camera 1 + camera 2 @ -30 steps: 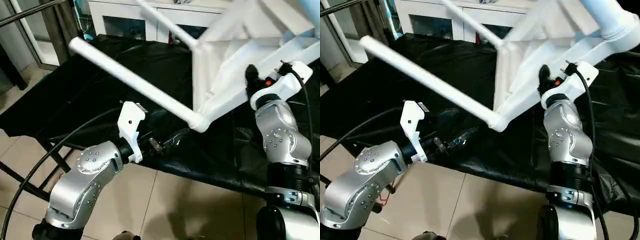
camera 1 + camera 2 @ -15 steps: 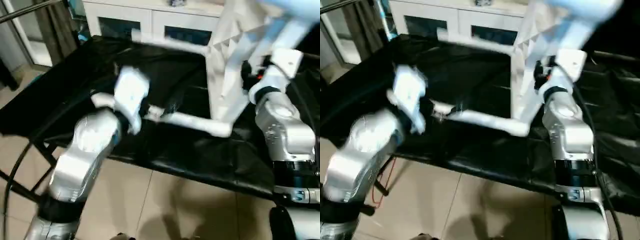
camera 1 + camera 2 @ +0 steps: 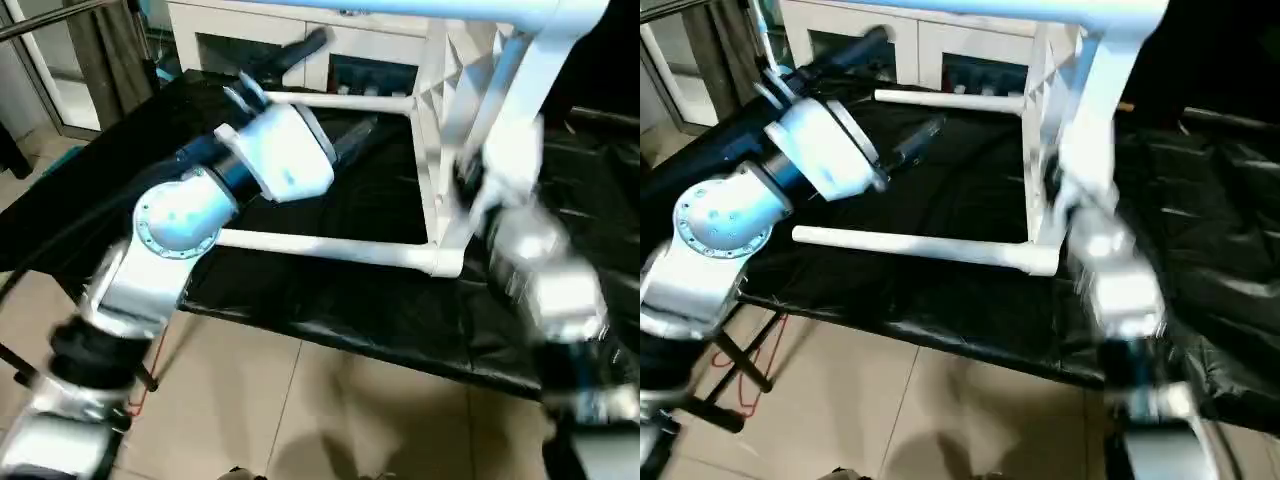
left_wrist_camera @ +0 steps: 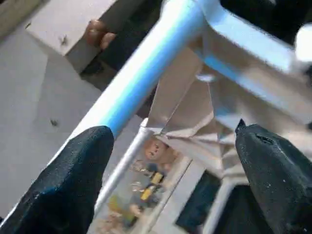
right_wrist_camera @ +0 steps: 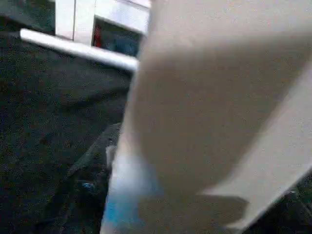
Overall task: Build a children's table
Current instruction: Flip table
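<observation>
Table's mostly together from where I sit: the tabletop [image 3: 455, 110] is tipped up on edge around 1 o'clock on the black-covered surface [image 3: 330, 290], and I count at least three legs [image 3: 320, 247] socketed in. Can't confirm the fourth. My left gripper [image 4: 170, 185] has its fingers [image 4: 73, 180] spread wide, empty, near the top leg [image 4: 146, 63]. The right gripper is smeared against the tabletop; can't tell its grip.

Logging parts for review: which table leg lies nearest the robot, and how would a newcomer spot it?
Start at the black-covered bench, where the tabletop stands on edge. From its lowest corner the nearest leg runs level towards the left arm. Unlike the farther leg, it lies low along the bench's front.
</observation>
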